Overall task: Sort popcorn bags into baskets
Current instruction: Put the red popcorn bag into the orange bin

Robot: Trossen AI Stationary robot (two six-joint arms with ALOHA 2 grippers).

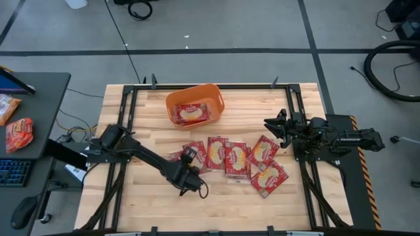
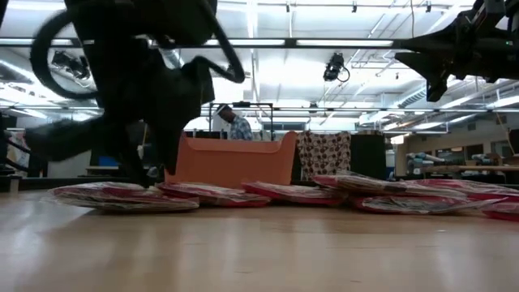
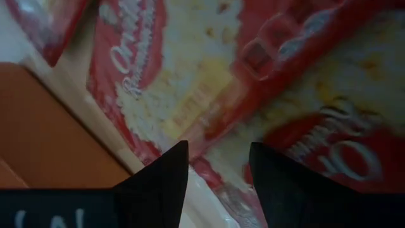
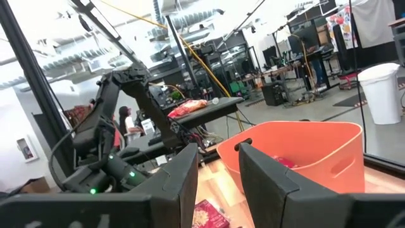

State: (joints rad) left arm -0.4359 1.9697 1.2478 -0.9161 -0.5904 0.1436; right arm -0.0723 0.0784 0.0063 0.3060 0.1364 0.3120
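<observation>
Several red popcorn bags lie flat in a loose overlapping row (image 1: pixel 237 159) across the table's middle, seen edge-on in the low view (image 2: pixel 292 193). At least two more bags lie inside the orange basket (image 1: pixel 172 99) at the far middle of the table. My left gripper (image 1: pixel 186 157) is open and points down over the leftmost bags (image 3: pixel 158 95), its fingertips low at the bags (image 2: pixel 150 177). My right gripper (image 1: pixel 270 124) is open and waits raised above the table's right side (image 2: pixel 434 77), facing the basket (image 4: pixel 304 145). My left gripper (image 3: pixel 218 161) comes from above with one finger (image 3: pixel 161 180) on either side of a bag's pale edge (image 3: pixel 205 174), where two bags overlap. I cannot tell whether the fingertips touch the bag.
Black frame rails (image 1: pixel 125 108) run along the table's left, right and far sides. A dark side table (image 1: pixel 39 98) to the left holds two more red packets (image 1: pixel 18 133) and a keyboard. A person (image 2: pixel 237 126) stands in the room beyond the basket. Bare wood lies along the near edge.
</observation>
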